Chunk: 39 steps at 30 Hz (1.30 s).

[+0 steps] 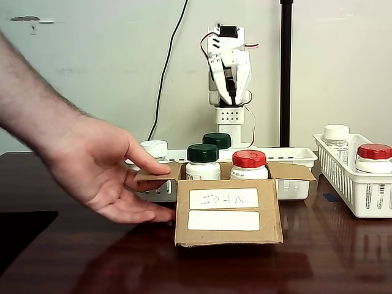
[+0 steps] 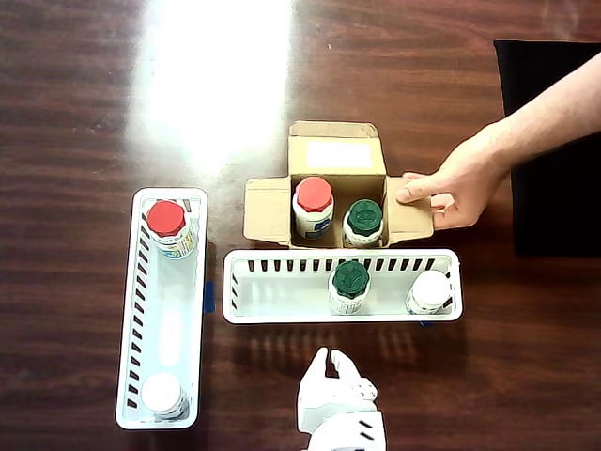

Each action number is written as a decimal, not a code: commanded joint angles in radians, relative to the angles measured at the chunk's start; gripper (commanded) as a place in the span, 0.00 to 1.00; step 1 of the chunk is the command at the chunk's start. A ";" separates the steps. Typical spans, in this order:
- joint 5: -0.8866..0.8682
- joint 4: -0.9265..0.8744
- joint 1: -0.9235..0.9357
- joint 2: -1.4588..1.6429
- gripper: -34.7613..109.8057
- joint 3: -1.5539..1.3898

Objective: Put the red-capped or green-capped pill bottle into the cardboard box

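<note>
The dark wooden tabletop (image 2: 84,113) carries everything. In the overhead view, a long white basket (image 2: 161,310) lies at nine o'clock from the centre, with a red-capped bottle (image 2: 167,219) at its far end and a white-capped bottle (image 2: 162,393) at its near end. A second white basket (image 2: 282,287) lies crosswise at the centre, holding a green-capped bottle (image 2: 350,278) and a white-capped one (image 2: 431,289). Touching it at twelve o'clock stands the cardboard box (image 2: 335,155), flaps spread open, with a red-capped pill bottle (image 2: 314,195) and a green-capped pill bottle (image 2: 364,218) upright inside, side by side. A person's hand (image 2: 455,183) reaches in from three o'clock and its fingers rest on the box's flap. At six o'clock the white gripper (image 2: 329,362) is raised and folded back, empty, its jaws close together.
</note>
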<state>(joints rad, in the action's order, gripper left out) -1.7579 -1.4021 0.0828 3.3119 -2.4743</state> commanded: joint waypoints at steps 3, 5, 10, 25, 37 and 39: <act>0.015 0.029 -0.006 0.121 0.25 -0.112; 0.038 0.040 -0.015 0.121 0.25 -0.132; 0.115 0.133 -0.048 0.124 0.25 -0.242; 0.202 0.273 -0.201 0.124 0.25 -0.486; 0.442 0.259 -0.227 0.123 0.25 -0.486; 0.526 0.259 -0.242 0.123 0.25 -0.486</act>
<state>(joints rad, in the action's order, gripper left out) -1.3208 -1.1336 -0.0844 3.3517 -2.9621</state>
